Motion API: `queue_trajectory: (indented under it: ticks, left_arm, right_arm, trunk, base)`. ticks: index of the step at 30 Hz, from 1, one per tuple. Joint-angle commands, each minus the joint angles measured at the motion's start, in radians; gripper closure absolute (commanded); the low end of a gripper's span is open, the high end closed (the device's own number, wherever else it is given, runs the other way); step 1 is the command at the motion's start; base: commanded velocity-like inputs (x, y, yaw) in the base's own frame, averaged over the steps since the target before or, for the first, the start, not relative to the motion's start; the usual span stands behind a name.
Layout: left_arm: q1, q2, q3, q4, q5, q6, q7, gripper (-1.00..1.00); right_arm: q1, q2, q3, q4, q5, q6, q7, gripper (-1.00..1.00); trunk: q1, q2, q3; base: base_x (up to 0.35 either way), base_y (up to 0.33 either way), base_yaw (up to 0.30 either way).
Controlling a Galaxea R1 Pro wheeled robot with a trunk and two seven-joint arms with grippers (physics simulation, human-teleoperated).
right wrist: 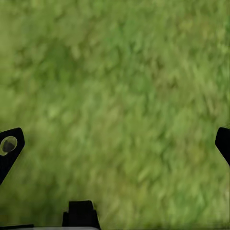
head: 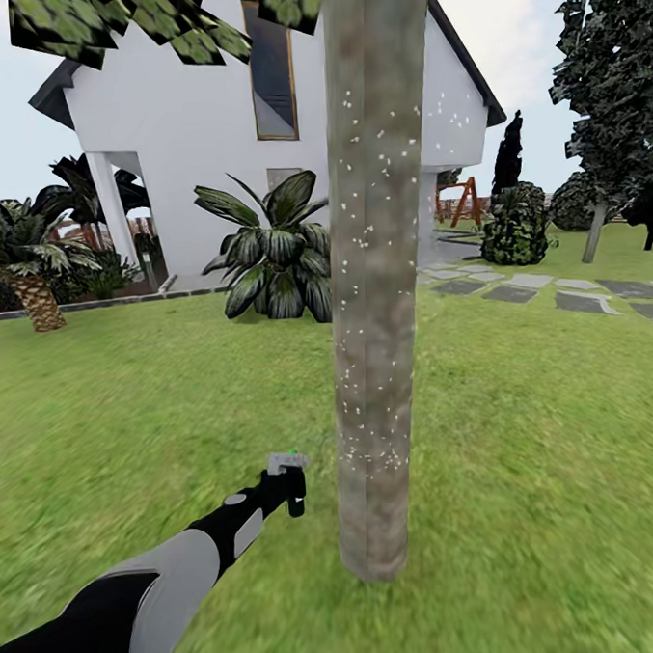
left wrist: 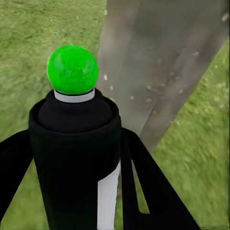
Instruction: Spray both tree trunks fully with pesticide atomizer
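Pesticide atomizer [left wrist: 76, 158]: black cylinder, green ball cap, pale stripe; pinched in left tool [head: 290, 483], held low just beside the trunk.
Left tool: pressed together on the atomizer, dark fingers [left wrist: 148, 191] either side.
Tree trunk [head: 373, 295]: mottled grey-brown, dotted with white specks, standing in lawn [head: 547, 448].
Right tool [right wrist: 115, 143]: spread wide over grass, holding nothing.
Background: white house [head: 189, 132], stepping stones [head: 556, 293].

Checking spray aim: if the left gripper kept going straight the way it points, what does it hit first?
Most likely the tree trunk: the left gripper, shut on the pesticide atomizer, faces it with lawn beside. The gap is unclear.
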Motion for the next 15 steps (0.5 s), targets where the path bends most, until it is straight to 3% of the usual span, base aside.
queue_trajectory:
  ticks: [1,7,15]
  left_arm:
    - [0.000,0.000,0.009,0.000,-0.018,-0.003,-0.011,1.00]
    - [0.000,0.000,0.009,0.002,-0.029,-0.002,-0.019,1.00]
    - [0.000,0.000,0.009,0.002,-0.030,-0.001,-0.020,1.00]
  right_arm:
    - [-0.001,0.000,0.007,0.002,0.006,0.000,-0.008,-1.00]
    - [-0.001,0.001,0.007,0.003,0.005,0.000,-0.008,-1.00]
    - [-0.001,0.001,0.007,0.003,0.005,0.000,-0.008,-1.00]
  trunk:
    - [0.000,-0.001,-0.001]
    - [0.000,-0.001,-0.001]
    - [0.000,-0.001,-0.001]
  base:
    - [0.141,0.342,-0.287]
    - [0.133,0.344,-0.293]
    - [0.014,0.350,-0.295]
